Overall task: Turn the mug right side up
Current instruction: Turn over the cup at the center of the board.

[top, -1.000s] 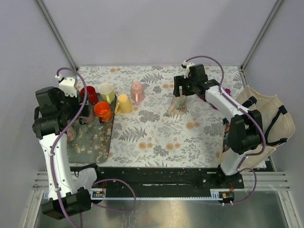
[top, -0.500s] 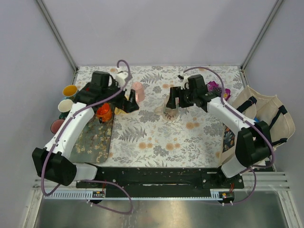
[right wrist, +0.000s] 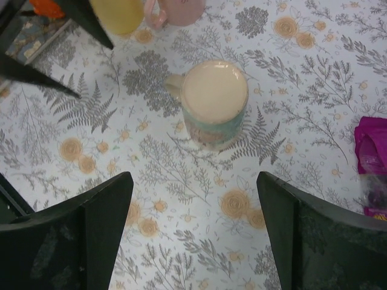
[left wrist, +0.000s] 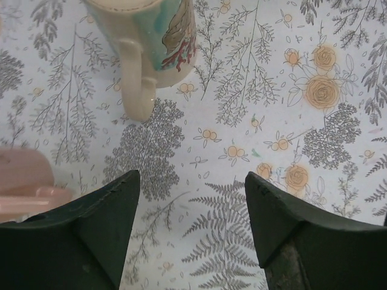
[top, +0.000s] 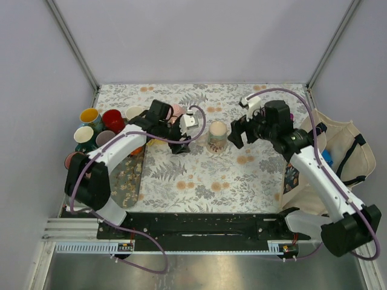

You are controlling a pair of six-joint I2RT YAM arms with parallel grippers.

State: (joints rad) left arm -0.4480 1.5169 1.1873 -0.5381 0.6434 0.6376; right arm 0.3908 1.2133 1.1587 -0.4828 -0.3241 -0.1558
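Note:
The cream mug (top: 216, 136) with a teal and red picture stands on the floral table, a flat cream face on top. In the right wrist view the mug (right wrist: 214, 103) has its handle pointing left. In the left wrist view the mug (left wrist: 151, 42) shows at the top with its handle toward me. My left gripper (top: 183, 140) is open and empty just left of the mug, as the left wrist view (left wrist: 190, 181) shows. My right gripper (top: 236, 134) is open and empty just right of it, also seen in the right wrist view (right wrist: 193, 181).
A pink mug (top: 175, 112) and a yellow mug (right wrist: 121, 12) lie behind my left arm. A tray (top: 124, 175) holds an orange mug (top: 133, 145). Several mugs (top: 89, 115) stand at the far left. A purple packet (right wrist: 375, 157) and a cloth bag (top: 338, 157) are on the right.
My right gripper has risen away from the mug; the mug now stands alone. My left arm has swung from the tray side to just left of the mug.

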